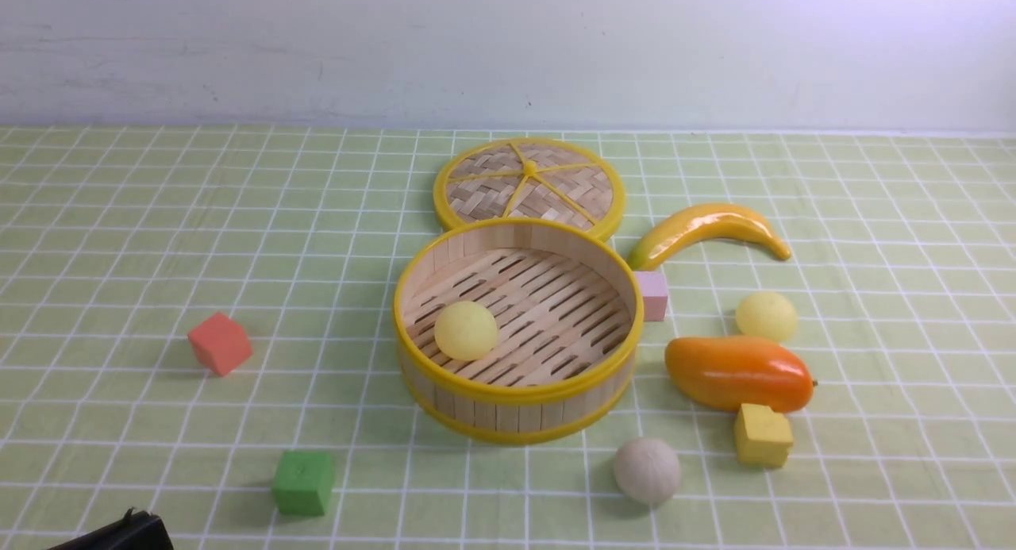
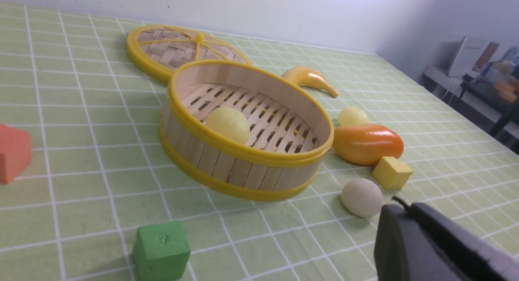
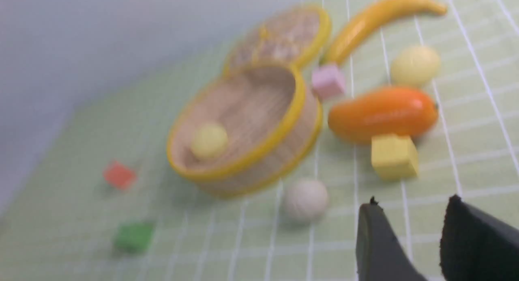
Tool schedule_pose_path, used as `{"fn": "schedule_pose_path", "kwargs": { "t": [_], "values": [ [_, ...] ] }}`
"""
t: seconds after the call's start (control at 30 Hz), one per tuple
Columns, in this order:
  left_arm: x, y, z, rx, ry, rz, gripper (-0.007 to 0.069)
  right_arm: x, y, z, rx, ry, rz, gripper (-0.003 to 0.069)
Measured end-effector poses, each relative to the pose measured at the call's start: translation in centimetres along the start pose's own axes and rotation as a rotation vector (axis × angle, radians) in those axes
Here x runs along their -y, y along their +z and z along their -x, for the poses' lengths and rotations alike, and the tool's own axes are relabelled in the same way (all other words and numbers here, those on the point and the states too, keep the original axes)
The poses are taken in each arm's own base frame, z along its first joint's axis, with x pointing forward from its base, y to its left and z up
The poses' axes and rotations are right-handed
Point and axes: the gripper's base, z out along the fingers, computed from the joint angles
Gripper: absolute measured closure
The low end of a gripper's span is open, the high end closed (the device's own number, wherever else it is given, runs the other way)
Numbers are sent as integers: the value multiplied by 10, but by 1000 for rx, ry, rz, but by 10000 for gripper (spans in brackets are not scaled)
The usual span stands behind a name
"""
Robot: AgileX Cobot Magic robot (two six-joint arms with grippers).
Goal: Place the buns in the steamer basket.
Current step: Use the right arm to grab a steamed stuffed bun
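- The round, deep bamboo steamer basket (image 1: 516, 411) with yellow rims stands in the middle of the green checked surface (image 1: 119, 256). One smooth pale yellow bun (image 1: 465, 330) already lies on its slatted floor, toward the robot's left.
- Two buns remain outside, both on the robot's right of the basket. The off-white pleated bun (image 1: 647, 470) sits on the surface just off the basket's near right wall. A second pale yellow bun (image 1: 766, 316) sits farther back, between the glossy orange mango (image 1: 738, 373) and the yellow banana (image 1: 706, 231).
- The right pincer (image 3: 411, 210) is spread and empty and is out of the front view. Its wrist view shows the off-white pleated bun ahead of it, with only bare surface between.
- The left pincer (image 2: 401, 232) is pressed together and holds nothing. It sits at the near left corner, well apart from both loose buns.
- The right arm looks the nearer, so the pale yellow bun by the mango is probably its first pick. The bun is round, with no long axis to line up on. The yellow cube (image 1: 763, 434) is near the off-white bun but not touching.
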Motion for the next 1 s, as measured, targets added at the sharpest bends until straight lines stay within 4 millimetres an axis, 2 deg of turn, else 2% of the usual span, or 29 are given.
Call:
{"fn": "schedule_pose_path", "kwargs": {
  "t": [0.03, 0.07, 0.1, 0.17, 0.2, 0.27, 0.3, 0.33, 0.37, 0.4, 0.43, 0.47, 0.57, 0.63, 0.7, 0.8, 1.0],
  "values": [
    [0, 0, 0, -1, 0, 0, 638, -4, 6, 11, -111, -47, -24, 418],
    [0, 0, 0, -1, 0, 0, 638, -5, 7, 13, -132, -50, -25, 418],
    [0, 0, 0, -1, 0, 0, 638, -6, 24, 30, -305, -100, -70, 418],
    [0, 0, 0, -2, 0, 0, 638, -6, 34, 40, -390, -117, -91, 418],
    [0, 0, 0, -3, 0, 0, 638, -3, 56, 52, -517, -110, -114, 418],
    [0, 0, 0, -3, 0, 0, 638, -1, 83, 58, -626, -101, -117, 418],
    [0, 0, 0, -3, 0, 0, 638, -2, 86, 58, -635, -100, -116, 418],
    [0, 0, 0, -4, 0, 0, 638, -4, 110, 58, -706, -111, -103, 418],
    [0, 0, 0, -4, 0, 0, 638, -5, 110, 59, -700, -113, -102, 418],
    [0, 0, 0, -4, 0, 0, 638, -10, 130, 56, -744, -137, -86, 418],
    [0, 0, 0, -4, 0, 0, 638, -12, 135, 56, -752, -146, -82, 418],
    [0, 0, 0, -4, 0, 0, 638, -21, 154, 52, -780, -188, -65, 418],
    [0, 0, 0, -4, 0, 0, 637, -38, 183, 42, -809, -282, -38, 418],
    [0, 0, 0, -5, 0, 0, 637, -44, 192, 39, -805, -316, -34, 418],
    [0, 0, 0, -5, 0, 0, 637, -57, 213, 30, -794, -393, -31, 418],
    [0, 0, 0, -5, 0, 0, 637, -68, 233, 24, -781, -453, -47, 418],
    [0, 0, 0, -5, 0, 0, 631, -74, 257, 22, -774, -461, -79, 418]
  ]
}}
